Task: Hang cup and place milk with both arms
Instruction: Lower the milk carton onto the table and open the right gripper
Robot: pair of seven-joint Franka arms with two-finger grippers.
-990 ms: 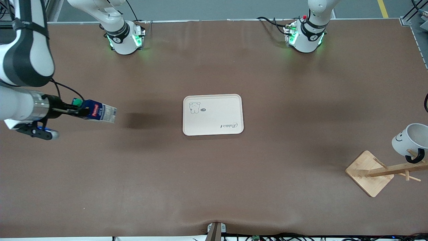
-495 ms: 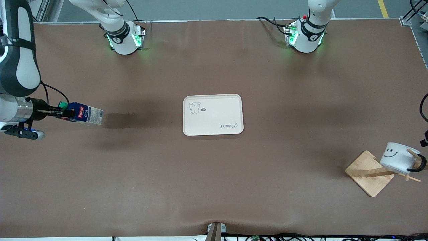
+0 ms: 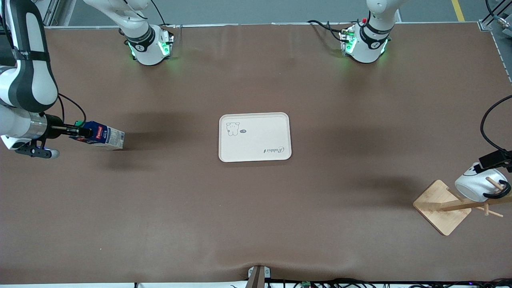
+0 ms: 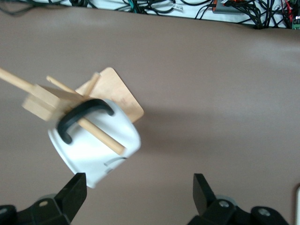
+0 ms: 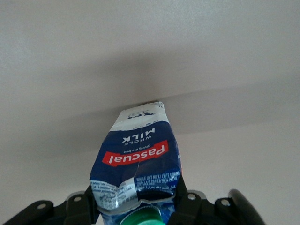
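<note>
The white smiley cup (image 3: 475, 185) hangs by its black handle (image 4: 83, 116) on a peg of the wooden rack (image 3: 442, 207) at the left arm's end of the table. It also shows in the left wrist view (image 4: 89, 152). My left gripper (image 4: 137, 197) is open and empty just above the cup, and only a black part of it shows at the edge of the front view (image 3: 495, 159). My right gripper (image 3: 80, 131) is shut on the cap end of the dark-blue milk (image 3: 102, 137), which hangs about upright, cap up, low over the table at the right arm's end. The milk fills the right wrist view (image 5: 138, 159) between my right gripper's (image 5: 136, 196) fingers.
A pale tray (image 3: 276, 120) with a bear drawing lies at the table's middle. The two arm bases (image 3: 150, 46) (image 3: 364, 44) stand along the edge farthest from the front camera. Cables (image 4: 187, 7) run along the edge nearest it.
The cup has gone from the air beside the rack onto a peg, and my left gripper has let it go and opened. My right gripper moved toward the right arm's end and sank lower with the milk.
</note>
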